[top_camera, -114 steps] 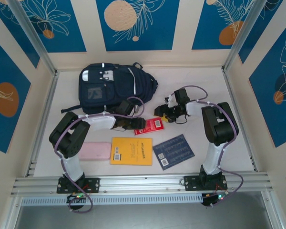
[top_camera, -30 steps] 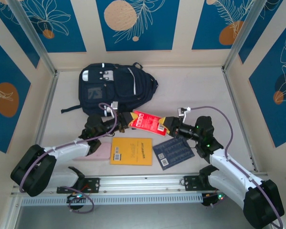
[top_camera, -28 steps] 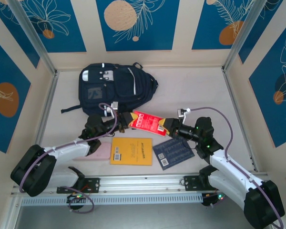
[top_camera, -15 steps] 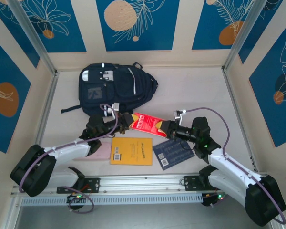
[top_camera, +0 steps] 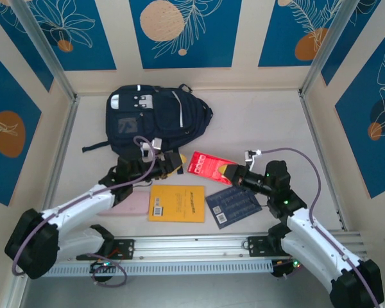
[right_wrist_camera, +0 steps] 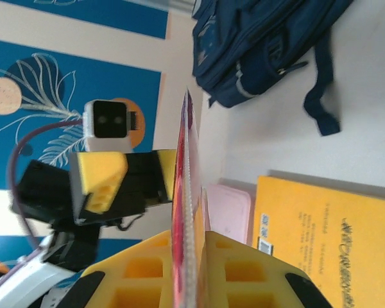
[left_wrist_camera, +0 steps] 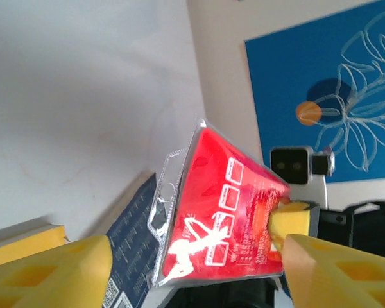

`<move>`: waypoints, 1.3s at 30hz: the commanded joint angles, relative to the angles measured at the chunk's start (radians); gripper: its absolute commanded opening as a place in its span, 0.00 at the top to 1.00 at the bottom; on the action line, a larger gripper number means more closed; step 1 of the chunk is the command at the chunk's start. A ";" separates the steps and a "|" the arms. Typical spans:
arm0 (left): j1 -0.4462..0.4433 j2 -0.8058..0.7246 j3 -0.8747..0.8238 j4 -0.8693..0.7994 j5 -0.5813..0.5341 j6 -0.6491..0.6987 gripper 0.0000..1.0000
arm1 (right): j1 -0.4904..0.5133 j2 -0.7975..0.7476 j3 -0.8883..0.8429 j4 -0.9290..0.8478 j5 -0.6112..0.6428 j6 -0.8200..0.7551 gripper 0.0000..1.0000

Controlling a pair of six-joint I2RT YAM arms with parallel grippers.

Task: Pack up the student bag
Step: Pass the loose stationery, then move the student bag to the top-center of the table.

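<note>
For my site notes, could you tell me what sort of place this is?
Probably a robot test cell, not a real classroom: two arms bolted to an aluminium rail, a table boxed in by printed blue panels, and staged school items, the student bag and a yellow book.

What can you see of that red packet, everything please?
The red packet is flat and thin, wrapped in glossy clear plastic with a sealed see-through border and a hanging tab at one end. Its face carries white print, small outlined boxes and a white figure. The right end effector is shut on the end opposite the tab, apparently holding it off the table. The left end effector stands open just clear of the tab end, not clamping it.
</note>
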 commanded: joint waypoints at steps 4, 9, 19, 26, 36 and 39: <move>0.092 0.040 0.287 -0.535 -0.251 0.326 0.15 | -0.078 -0.032 -0.023 -0.107 0.032 -0.086 0.90; 0.125 0.278 0.577 -0.708 -0.415 0.443 0.06 | -0.101 -0.030 0.012 -0.181 0.062 -0.168 0.90; 0.138 0.837 1.167 -0.874 -0.492 0.636 0.09 | -0.142 -0.022 0.040 -0.233 0.079 -0.234 0.90; 0.147 1.099 1.433 -0.899 -0.376 0.644 0.23 | -0.179 -0.013 0.020 -0.228 0.049 -0.231 0.90; 0.166 1.144 1.296 -0.823 -0.195 0.587 0.30 | -0.226 -0.017 0.025 -0.221 0.010 -0.222 0.89; 0.180 1.029 1.066 -0.683 -0.164 0.541 0.30 | -0.231 -0.019 0.023 -0.220 0.003 -0.220 0.89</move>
